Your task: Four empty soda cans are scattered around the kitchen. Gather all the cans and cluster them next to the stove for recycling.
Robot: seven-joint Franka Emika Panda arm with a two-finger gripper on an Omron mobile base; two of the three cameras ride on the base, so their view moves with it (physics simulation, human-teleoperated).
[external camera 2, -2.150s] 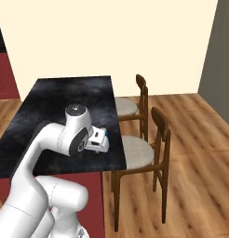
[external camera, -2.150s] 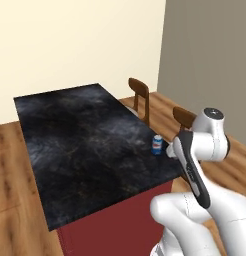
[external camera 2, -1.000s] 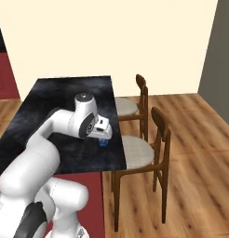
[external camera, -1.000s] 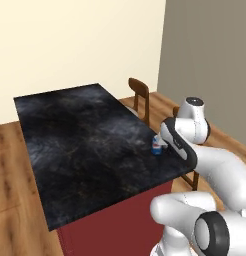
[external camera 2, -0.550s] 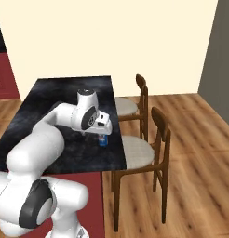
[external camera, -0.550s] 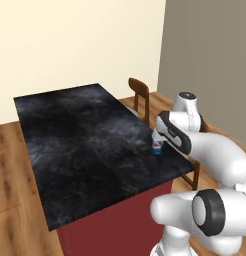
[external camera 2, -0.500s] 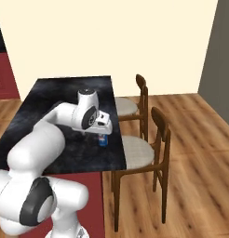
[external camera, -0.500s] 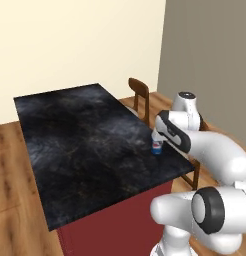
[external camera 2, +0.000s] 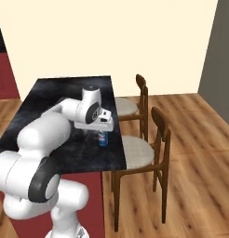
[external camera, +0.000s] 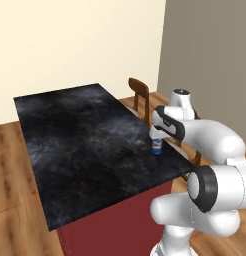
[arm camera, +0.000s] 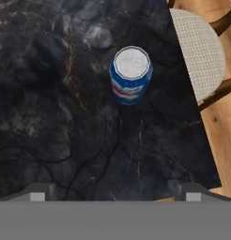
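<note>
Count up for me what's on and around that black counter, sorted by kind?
Soda can, blue and white: 1
Wooden chairs with pale seats: 2
Black marbled counter: 1
Total: 4

The left base view looked forward and down from behind the arm's left side, over the black marbled countertop [external camera: 85,145], with the gripper [external camera: 156,136] at mid-right. The right base view looked from behind the arm's right side, with the gripper [external camera 2: 103,128] left of centre and two chairs [external camera 2: 142,144] beyond it. The hand view looked almost straight down, close, onto the blue and white soda can [arm camera: 130,75] ahead of the gripper's fingers. All three views shared that can and the counter's chair-side edge.
</note>
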